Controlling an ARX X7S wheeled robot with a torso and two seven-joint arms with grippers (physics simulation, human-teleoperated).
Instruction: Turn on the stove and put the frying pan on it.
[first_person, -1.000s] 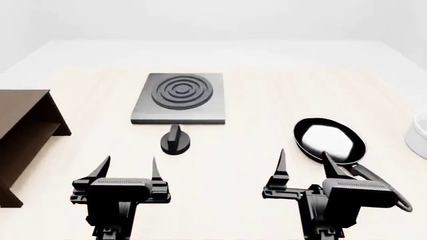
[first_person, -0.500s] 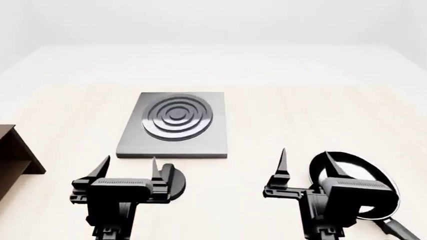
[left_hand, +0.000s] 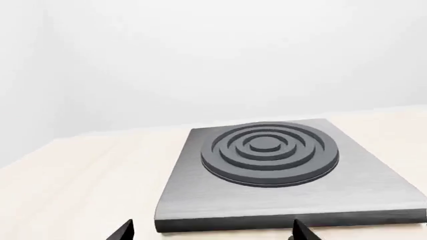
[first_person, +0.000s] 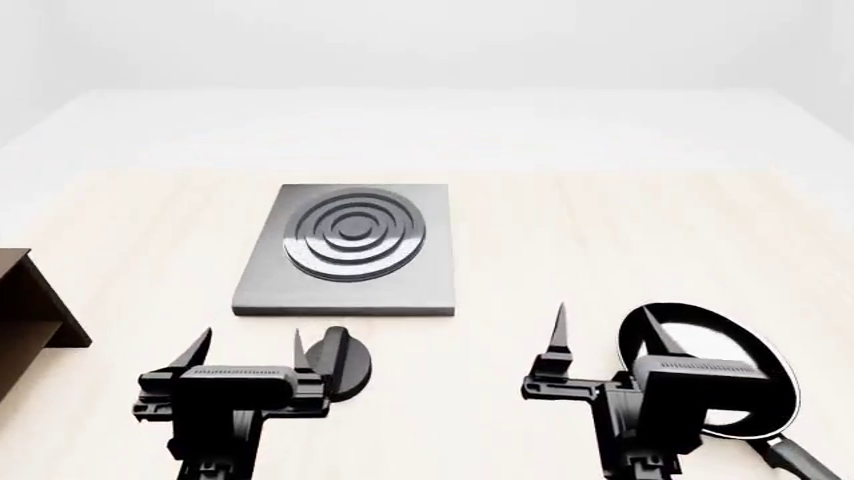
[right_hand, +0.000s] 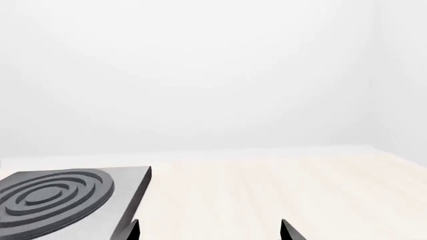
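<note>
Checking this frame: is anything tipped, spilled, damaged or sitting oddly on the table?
Nothing stands out. The stove lies flat with its burner bare, the knob sits in front of it, and the frying pan rests upright on the table beside the right hand. No spill or damage shows.

The head view looks down from above the stove (first_person: 350, 250); the left wrist view sits low and close before it, the right wrist view beside it; all share it

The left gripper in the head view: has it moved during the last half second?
Yes. The left gripper sank slightly lower against the grey square stove plate.
</note>
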